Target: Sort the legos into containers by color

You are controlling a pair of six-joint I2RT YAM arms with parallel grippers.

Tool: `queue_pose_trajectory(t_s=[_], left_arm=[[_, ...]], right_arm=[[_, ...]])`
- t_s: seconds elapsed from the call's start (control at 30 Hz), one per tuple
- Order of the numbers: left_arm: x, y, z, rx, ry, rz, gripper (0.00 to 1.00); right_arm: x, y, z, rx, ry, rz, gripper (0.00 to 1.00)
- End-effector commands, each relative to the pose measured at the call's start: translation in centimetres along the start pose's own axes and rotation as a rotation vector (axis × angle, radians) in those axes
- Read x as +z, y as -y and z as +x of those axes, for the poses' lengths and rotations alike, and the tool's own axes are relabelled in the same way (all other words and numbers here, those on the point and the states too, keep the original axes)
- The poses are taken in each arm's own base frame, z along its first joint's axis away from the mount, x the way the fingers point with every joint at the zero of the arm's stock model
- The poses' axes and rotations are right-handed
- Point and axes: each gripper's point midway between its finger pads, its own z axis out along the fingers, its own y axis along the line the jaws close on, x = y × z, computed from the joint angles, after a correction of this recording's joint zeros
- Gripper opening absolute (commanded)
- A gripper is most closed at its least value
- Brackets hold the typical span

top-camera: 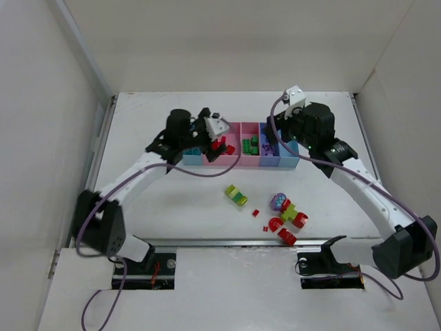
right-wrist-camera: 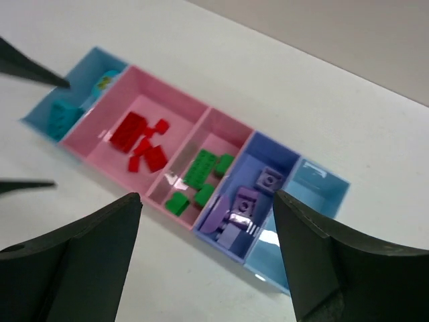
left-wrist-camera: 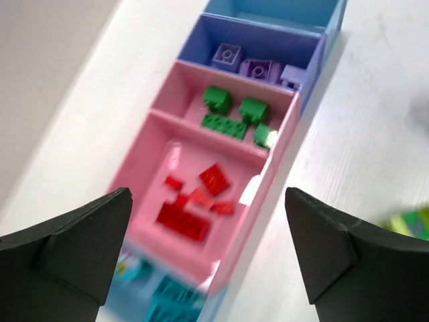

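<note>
Both arms' jaws hang released above the containers [top-camera: 275, 163], loose legos [top-camera: 236, 195] well off their near edge.

The top camera looks steeply down from above and behind the arm bases, far enough back to take in the whole counter [top-camera: 193, 207], with the containers [top-camera: 275, 163] across the middle. The left wrist camera hangs close above the containers, looking along the row. The right wrist camera stands farther off, framing all five obliquely. All three views share that row.
</note>
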Motion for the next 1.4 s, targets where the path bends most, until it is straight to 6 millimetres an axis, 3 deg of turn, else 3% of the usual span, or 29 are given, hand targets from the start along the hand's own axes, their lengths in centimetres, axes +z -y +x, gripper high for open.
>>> queue_pose_trajectory(t_s=[0.0, 0.03, 0.07, 0.1, 0.23, 0.3, 0.37, 0.43, 0.53, 0.67, 0.7, 0.83, 0.93, 1.1, 1.27, 1.37], left_arm=[[-5.7, 2.5, -1.6, 0.287, 0.087, 0.105, 0.97], [-6.3, 3.7, 0.1, 0.293, 0.059, 0.126, 0.99], [-6.8, 4.3, 0.6, 0.311, 0.049, 0.134, 0.99], [-7.4, 4.9, 1.1, 0.303, 0.040, 0.140, 1.00], [-8.9, 7.8, 2.3, 0.262, 0.012, 0.140, 1.00], [-9.4, 9.2, 3.6, 0.241, -0.003, 0.161, 1.00], [-10.2, 10.8, 4.5, 0.220, 0.004, 0.178, 1.00], [-10.5, 12.2, 4.7, 0.226, 0.018, 0.198, 1.00], [-11.2, 13.2, 5.6, 0.211, 0.021, 0.171, 0.99], [-12.0, 13.4, 5.8, 0.189, 0.037, 0.125, 0.99], [-12.3, 13.7, 5.2, 0.193, 0.056, 0.125, 0.99], [-12.5, 13.3, 5.4, 0.176, 0.055, 0.076, 0.99], [-12.7, 13.1, 5.1, 0.166, 0.063, 0.048, 0.99], [-12.6, 13.1, 5.3, 0.166, 0.063, 0.048, 0.99], [-12.5, 12.7, 5.1, 0.169, 0.064, 0.034, 0.99], [-12.5, 12.6, 5.1, 0.168, 0.059, 0.024, 0.99]], right_arm=[[-1.1, -4.1, 3.2, -0.047, -0.099, -0.163, 0.85], [-1.4, -5.3, 3.9, -0.053, -0.130, -0.198, 0.85], [-1.4, -7.9, 5.3, -0.072, -0.180, -0.259, 0.82], [-1.9, -9.1, 7.0, -0.081, -0.254, -0.293, 0.81], [-2.2, -14.2, 13.4, -0.120, -0.512, -0.443, 0.59], [-2.7, -15.9, 14.5, -0.108, -0.554, -0.505, 0.49], [-3.0, -17.0, 16.5, -0.092, -0.590, -0.534, 0.51], [-3.4, -18.2, 17.0, -0.088, -0.592, -0.573, 0.60], [-3.6, -19.7, 18.7, -0.082, -0.612, -0.613, 0.69], [-3.4, -21.7, 21.1, -0.071, -0.660, -0.636, 0.72], [-3.1, -22.1, 22.2, -0.076, -0.679, -0.641, 0.72], [-1.6, -21.4, 23.4, -0.041, -0.682, -0.524, 0.72], [-0.5, -20.1, 23.3, -0.041, -0.661, -0.419, 0.72], [0.7, -19.7, 23.1, -0.037, -0.637, -0.364, 0.67], [0.7, -19.6, 23.5, -0.049, -0.644, -0.366, 0.67], [0.6, -19.6, 22.3, -0.061, -0.609, -0.376, 0.69]])
